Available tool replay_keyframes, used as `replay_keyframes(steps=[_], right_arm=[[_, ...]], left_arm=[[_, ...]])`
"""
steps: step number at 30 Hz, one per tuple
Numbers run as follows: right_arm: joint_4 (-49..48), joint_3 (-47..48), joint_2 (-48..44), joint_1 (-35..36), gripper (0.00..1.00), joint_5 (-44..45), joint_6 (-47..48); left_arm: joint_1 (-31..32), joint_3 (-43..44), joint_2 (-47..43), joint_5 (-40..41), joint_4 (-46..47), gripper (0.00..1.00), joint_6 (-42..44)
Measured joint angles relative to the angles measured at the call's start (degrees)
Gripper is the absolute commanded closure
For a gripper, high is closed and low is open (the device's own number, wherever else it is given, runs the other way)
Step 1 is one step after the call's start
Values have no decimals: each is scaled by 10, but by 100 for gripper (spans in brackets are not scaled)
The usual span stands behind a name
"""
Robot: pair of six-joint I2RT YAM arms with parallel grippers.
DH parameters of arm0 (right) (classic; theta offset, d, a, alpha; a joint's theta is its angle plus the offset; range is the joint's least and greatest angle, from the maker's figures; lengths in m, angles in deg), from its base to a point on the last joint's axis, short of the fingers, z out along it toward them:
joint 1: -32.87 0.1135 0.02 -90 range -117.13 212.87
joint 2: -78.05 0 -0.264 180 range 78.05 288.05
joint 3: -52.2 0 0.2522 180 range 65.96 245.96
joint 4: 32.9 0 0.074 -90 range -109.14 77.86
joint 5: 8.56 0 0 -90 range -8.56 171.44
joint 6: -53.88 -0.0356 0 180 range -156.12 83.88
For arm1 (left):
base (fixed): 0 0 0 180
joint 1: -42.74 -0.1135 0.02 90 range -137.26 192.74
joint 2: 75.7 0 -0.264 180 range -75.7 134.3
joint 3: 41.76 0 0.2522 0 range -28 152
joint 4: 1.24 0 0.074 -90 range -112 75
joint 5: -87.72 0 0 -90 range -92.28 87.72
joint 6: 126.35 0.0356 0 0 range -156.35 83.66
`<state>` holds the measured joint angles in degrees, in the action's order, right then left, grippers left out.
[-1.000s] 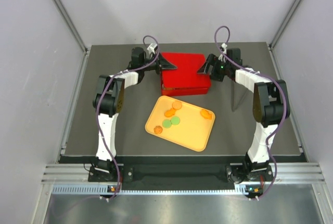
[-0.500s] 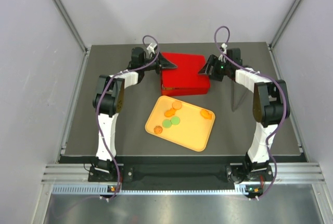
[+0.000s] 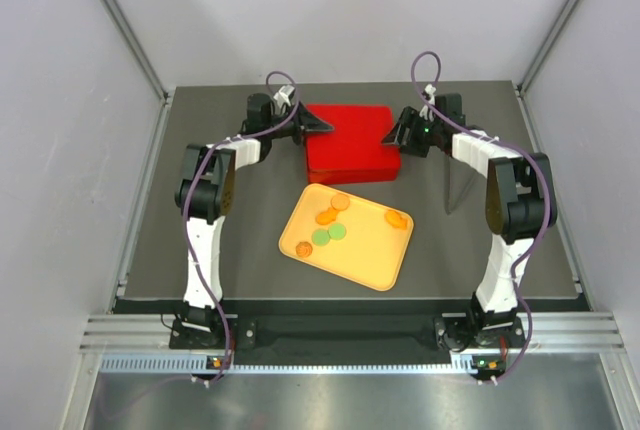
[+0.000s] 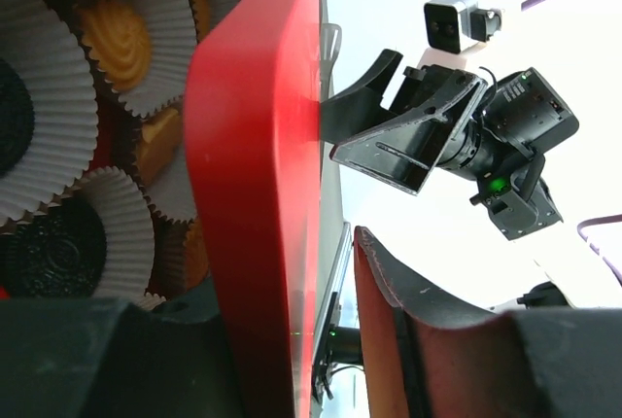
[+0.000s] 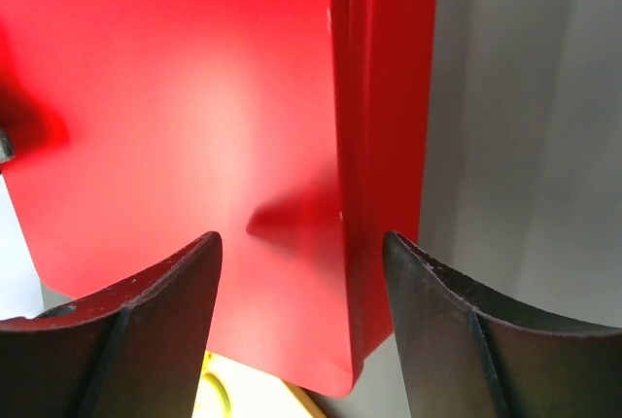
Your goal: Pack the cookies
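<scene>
L claw [image 3: 324,127]: jaws apart, straddling red lid [image 3: 350,142] edge at 9 o'clock. Cookies [image 3: 326,218] lie on yellow tray [image 3: 372,256], 6 o'clock of lid. R claw [image 3: 389,136]: jaws apart at 3 o'clock, contact w/ lid unclear. Risk: uneven release skews lid, leaving tray items unpacked.

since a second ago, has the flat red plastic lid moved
Yes. The flat red plastic lid has swung down; its near edge now sits closer to the yellow rectangular tray.
</scene>
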<state>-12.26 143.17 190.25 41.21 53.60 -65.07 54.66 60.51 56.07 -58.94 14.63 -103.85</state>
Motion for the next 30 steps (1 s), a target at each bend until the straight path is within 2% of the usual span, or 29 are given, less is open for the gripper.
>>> replay_keyframes(steps=[11,14,17,30], right_arm=[[5,0,15,2,34,7,5],[5,0,16,2,34,7,5],[5,0,16,2,34,7,8],[9,0,16,6,34,7,9]], left_arm=[[-16,-1,0,3,-31,57,25],[-16,-1,0,6,-45,55,34],[-16,-1,0,9,-60,48,46],[-21,-1,-29,34,-121,45,88]])
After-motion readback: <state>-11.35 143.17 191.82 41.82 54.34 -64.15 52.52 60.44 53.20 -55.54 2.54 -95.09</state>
